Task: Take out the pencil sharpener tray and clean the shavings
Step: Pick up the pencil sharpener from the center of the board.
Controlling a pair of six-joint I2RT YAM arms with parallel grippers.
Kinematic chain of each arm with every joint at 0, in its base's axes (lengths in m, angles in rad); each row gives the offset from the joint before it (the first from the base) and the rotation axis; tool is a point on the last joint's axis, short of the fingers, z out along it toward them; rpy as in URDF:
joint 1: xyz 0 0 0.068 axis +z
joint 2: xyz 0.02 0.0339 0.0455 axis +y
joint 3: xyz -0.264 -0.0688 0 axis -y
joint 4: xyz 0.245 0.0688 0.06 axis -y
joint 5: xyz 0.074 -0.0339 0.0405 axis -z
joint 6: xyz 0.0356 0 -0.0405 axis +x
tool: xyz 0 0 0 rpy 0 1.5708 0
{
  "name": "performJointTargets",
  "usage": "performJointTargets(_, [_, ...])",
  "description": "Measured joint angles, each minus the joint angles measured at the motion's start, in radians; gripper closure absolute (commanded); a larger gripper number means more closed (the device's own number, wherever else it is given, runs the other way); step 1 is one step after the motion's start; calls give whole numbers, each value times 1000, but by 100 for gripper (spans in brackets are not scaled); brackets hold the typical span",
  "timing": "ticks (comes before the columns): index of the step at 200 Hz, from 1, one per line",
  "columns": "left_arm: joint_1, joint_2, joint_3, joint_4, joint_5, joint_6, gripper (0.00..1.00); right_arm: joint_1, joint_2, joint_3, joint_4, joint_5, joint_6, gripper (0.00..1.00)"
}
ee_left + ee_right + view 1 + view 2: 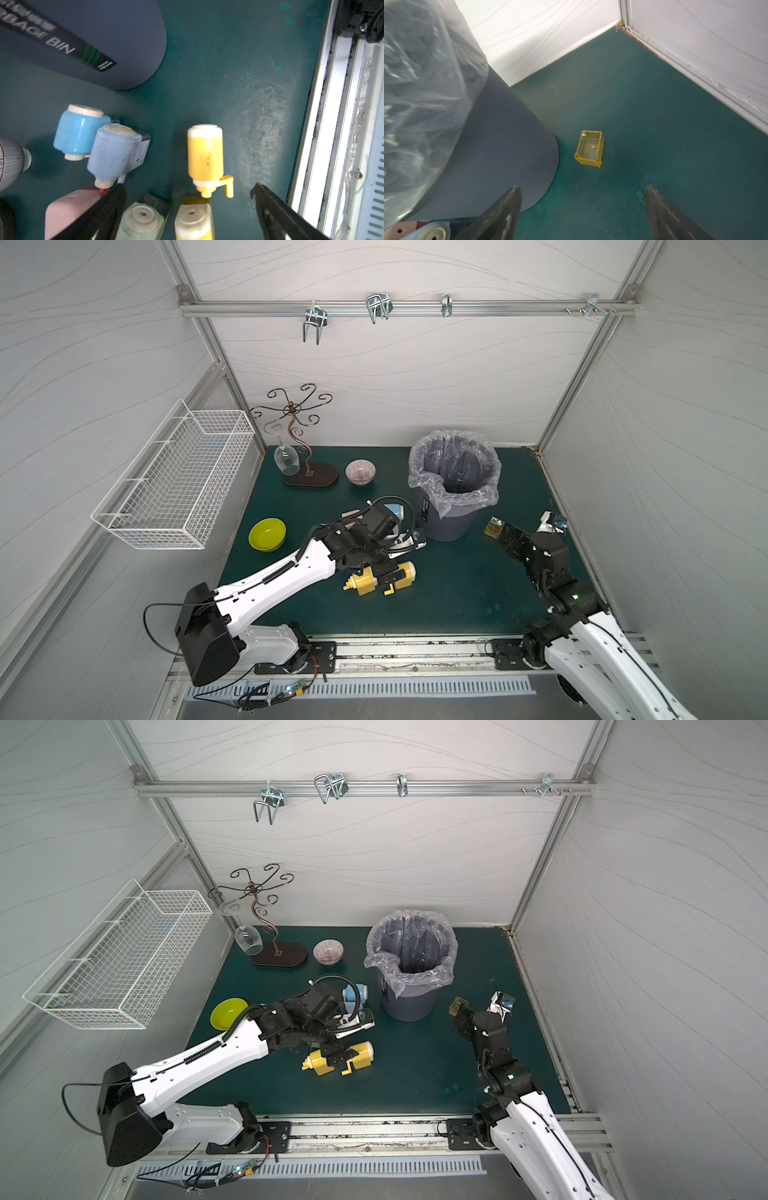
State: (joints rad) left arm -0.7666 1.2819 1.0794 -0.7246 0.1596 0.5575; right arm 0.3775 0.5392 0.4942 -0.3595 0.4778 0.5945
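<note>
**Tray out on the mat beside the bin; both grippers open and empty**

The tray, clear yellow and box-shaped, stands open side up on the green mat. It sits just beside the foot of the grey bin without touching it. Both top views confirm the tray's place between the bin and the right arm. A small tan-yellow fleck lies on the tray floor; it is too small to tell whether it is a shaving.

The right gripper points at the tray from close by. Its jaws stand wide and hold nothing, and the tray lies ahead of the fingertips, clear of both.

The left gripper hangs low over two yellow sharpeners lying end to end on the mat. Its jaws are spread wide and grip nothing. The near yellow sharpener lies between the fingers, with a gap on either side. The far yellow sharpener, with a small crank, lies ahead of the fingertips.

Two blue sharpeners, a pink one and a pale green one are clustered next to the yellow pair, near the bin.
</note>
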Motion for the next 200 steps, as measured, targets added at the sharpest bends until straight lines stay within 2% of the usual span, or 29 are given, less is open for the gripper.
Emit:
performJointTargets(30, [146,36,60,-96,95,164,4,-5,-30,0,-10,1,-28,8])
performJointTargets(38, [172,55,77,-118,114,218,8,-5,-30,0,-14,0,-39,8])
performJointTargets(52, [216,98,116,-156,148,301,22,-5,-31,2,-23,-1,-58,8])
performJointTargets(84, [288,210,235,-189,201,465,18,-5,-47,21,-49,-7,-98,8])
performJointTargets(98, [298,260,297,-195,203,509,18,-5,-56,32,-61,-8,-109,8])
performJointTargets(114, [298,319,362,-198,203,549,25,-5,-64,44,-72,-10,-121,8])
performJointTargets(128, [296,366,393,-185,195,575,25,-5,-66,50,-76,-10,-130,8])
performJointTargets(200, [278,521,407,-187,154,622,25,-4,-66,55,-76,-8,-149,8])
